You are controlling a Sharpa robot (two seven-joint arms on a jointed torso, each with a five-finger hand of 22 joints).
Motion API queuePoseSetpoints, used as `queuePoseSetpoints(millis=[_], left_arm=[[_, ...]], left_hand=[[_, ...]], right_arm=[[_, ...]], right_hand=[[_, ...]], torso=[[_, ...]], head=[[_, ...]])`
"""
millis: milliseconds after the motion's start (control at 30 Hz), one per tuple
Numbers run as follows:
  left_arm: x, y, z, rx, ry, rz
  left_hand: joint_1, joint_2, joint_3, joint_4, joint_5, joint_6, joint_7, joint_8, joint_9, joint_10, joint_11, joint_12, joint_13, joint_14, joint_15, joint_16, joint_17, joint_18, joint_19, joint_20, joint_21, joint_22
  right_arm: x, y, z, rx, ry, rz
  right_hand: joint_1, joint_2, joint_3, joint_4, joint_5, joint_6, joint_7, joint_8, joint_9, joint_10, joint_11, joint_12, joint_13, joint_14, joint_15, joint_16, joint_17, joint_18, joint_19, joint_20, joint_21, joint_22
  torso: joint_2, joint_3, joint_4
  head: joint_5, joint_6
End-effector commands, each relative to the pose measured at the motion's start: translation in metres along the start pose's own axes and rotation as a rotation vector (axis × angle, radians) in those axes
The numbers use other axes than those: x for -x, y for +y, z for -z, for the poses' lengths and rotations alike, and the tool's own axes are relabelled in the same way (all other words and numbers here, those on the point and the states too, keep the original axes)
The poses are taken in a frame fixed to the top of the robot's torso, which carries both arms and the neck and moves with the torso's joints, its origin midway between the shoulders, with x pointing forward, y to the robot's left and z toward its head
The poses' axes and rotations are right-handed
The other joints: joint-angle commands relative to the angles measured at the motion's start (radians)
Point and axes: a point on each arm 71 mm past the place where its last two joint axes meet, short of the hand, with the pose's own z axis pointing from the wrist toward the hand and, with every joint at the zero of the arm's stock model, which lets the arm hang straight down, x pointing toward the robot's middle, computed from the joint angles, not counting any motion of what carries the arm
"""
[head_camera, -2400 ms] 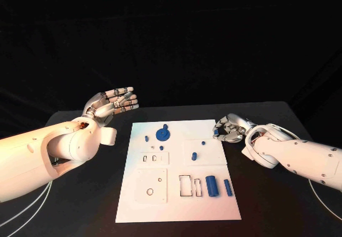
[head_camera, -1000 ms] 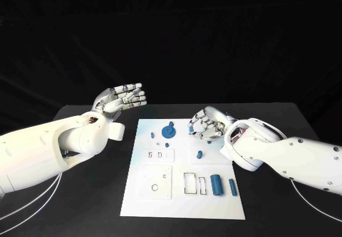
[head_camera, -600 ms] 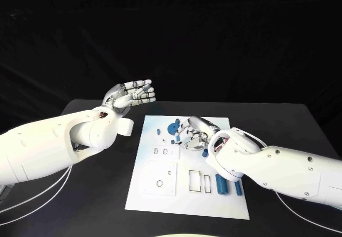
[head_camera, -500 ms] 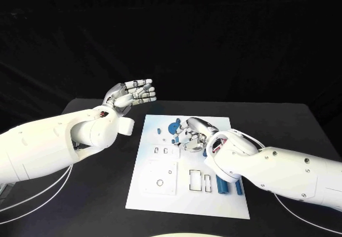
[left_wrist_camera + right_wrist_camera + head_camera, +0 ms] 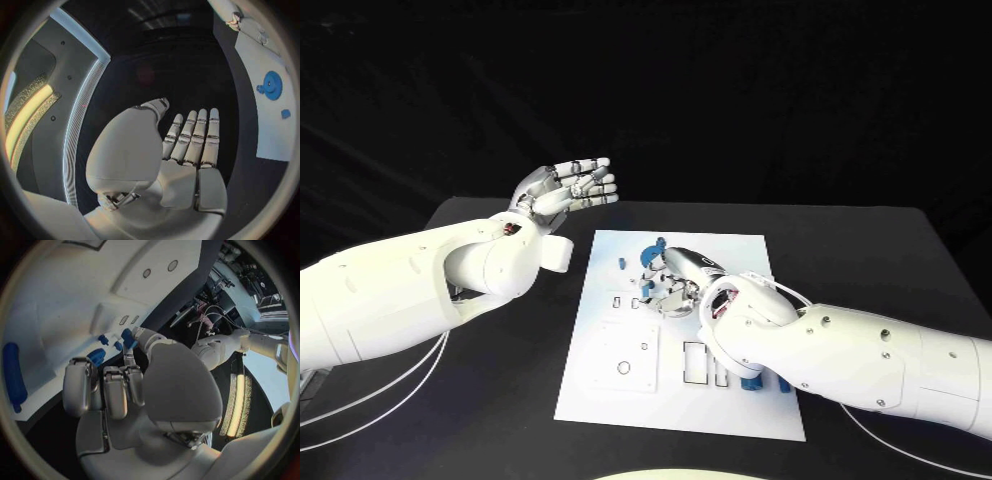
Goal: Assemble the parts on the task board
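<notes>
Over the task board (image 5: 678,405), right hand (image 5: 678,285) pinches a blue part (image 5: 129,338); left hand (image 5: 568,188) spread, empty.

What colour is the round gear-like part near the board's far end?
Blue. The round gear-like part shows best in the left wrist view, on the white task board.

The task board (image 5: 610,400) lies in the middle of the worktop (image 5: 877,250); the right hand (image 5: 678,285) hangs over the board's far half, its fingers (image 5: 128,338) pinching a small part (image 5: 127,336); the gear-shaped part (image 5: 651,252) sits on the board near its far edge, just behind that hand; a cylinder part (image 5: 751,381) lies on the board toward its right edge; the left hand (image 5: 567,188) is raised above the worktop's far left corner, well apart from the board.
</notes>
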Motion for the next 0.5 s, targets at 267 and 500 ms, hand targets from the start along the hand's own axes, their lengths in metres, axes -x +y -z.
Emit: queuePoseSetpoints(millis=[267,500], left_arm=[[-0.003,-0.001,-0.001,-0.004,0.016,0.012],[-0.003,0.000,-0.001,-0.003,0.016,0.012]], left_hand=[[-0.007,-0.001,0.006,0.002,-0.005,0.004,0.100,0.003,0.001,0.007,0.000,-0.001,0.000,0.005,-0.001,0.001,0.001,0.017,0.007,0.001,0.006,-0.001],[-0.010,-0.001,0.008,0.003,-0.006,0.005,0.100,0.004,0.002,0.008,0.000,-0.001,0.000,0.006,-0.001,0.001,0.002,0.017,0.008,0.001,0.006,-0.001]], right_arm=[[-0.009,0.001,-0.004,0.005,0.005,0.032],[-0.014,-0.001,-0.004,-0.008,0.031,0.042]], right_hand=[[-0.011,-0.002,0.003,0.004,0.003,0.004,-0.006,0.020,0.042,0.021,-0.009,-0.006,0.146,0.099,-0.009,-0.006,0.233,-0.010,-0.003,-0.003,-0.003,0.084],[-0.017,-0.006,0.002,0.006,-0.001,0.004,-0.006,0.022,0.042,0.022,-0.009,-0.005,0.146,0.099,-0.009,-0.006,0.233,-0.010,-0.003,-0.003,-0.006,0.083]], torso=[[-0.001,0.0000,-0.0013],[-0.001,-0.0006,-0.0022]], head=[[0.003,-0.006],[0.005,-0.008]])
